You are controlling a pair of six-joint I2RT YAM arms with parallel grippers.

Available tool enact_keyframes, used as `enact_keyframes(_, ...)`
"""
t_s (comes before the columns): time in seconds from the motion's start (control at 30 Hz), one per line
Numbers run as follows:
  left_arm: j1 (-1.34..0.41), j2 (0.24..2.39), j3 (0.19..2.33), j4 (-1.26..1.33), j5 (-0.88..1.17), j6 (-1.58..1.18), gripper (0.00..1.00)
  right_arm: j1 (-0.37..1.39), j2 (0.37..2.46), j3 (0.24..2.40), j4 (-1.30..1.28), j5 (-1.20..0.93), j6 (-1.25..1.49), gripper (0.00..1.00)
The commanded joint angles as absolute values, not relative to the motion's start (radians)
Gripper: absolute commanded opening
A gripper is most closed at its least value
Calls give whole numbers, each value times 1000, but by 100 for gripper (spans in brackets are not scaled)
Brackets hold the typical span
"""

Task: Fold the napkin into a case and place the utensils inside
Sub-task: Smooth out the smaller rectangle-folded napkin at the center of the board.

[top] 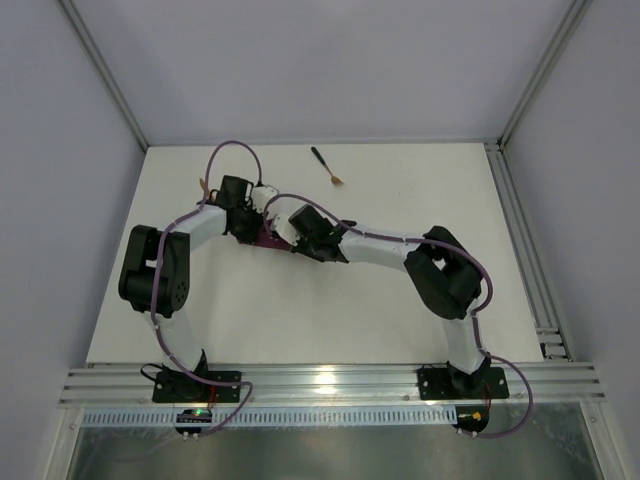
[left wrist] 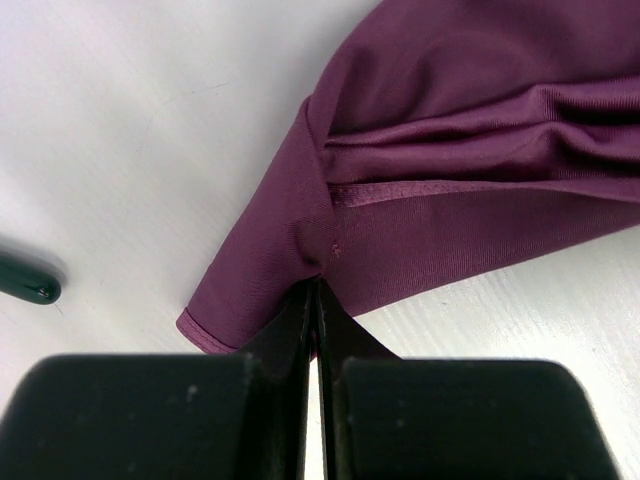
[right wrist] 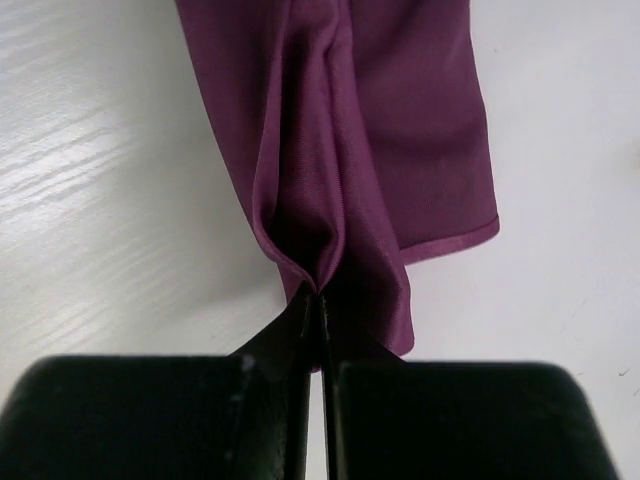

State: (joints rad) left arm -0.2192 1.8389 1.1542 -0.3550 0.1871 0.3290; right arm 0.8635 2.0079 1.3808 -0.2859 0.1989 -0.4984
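The white table fills the middle of the top view, fenced by metal rails at its right and near sides. On it the left arm and the right arm bend inward from their bases and meet left of centre, wrists almost together.

Under those wrists is the napkin, a plain magenta-purple cloth. From above only a small patch of it shows (the wrists cover the rest). The wrist cameras show it bunched into soft pleats with a stitched hem along one edge, not folded flat into any case shape.

The left gripper has its fingers pressed together, with a pinch of cloth trapped between the tips close to the hem. The right gripper is likewise clamped tight on a gathered ridge of the napkin, and the fabric fans away from its tips.

The fork lies alone toward the far edge, well apart from the napkin, with its gold head at the nearer, right-hand end.

A black handle end rests on the table at the left edge of the left wrist view; I cannot tell which utensil it belongs to.
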Motion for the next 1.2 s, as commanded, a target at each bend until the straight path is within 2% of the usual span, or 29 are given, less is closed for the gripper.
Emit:
enact_keyframes(0.0, -212, 1825, 1144, -379, 187, 353, 0, 827, 1987, 1439, -330, 189, -440, 4)
enact_keyframes(0.3, -212, 1819, 1132, -373, 176, 382, 0, 678, 2006, 1511, -388, -146, -319, 4)
enact_keyframes(0.53, -213, 1816, 1123, -379, 190, 416, 0, 646, 2072, 1614, -403, -186, -267, 12)
enact_keyframes(0.77, -213, 1809, 1109, -368, 166, 423, 0, 612, 2201, 1772, -515, -183, -178, 15)
enact_keyframes(1.07, -213, 1810, 1095, -360, 161, 423, 0, 549, 2252, 1769, -491, -213, -6, 14)
enact_keyframes(1.13, -213, 1815, 1095, -360, 163, 423, 0, 549, 2256, 1772, -491, -215, -3, 16)
enact_keyframes(1.17, -213, 1815, 1095, -360, 163, 423, 0, 549, 2247, 1770, -491, -221, -3, 20)
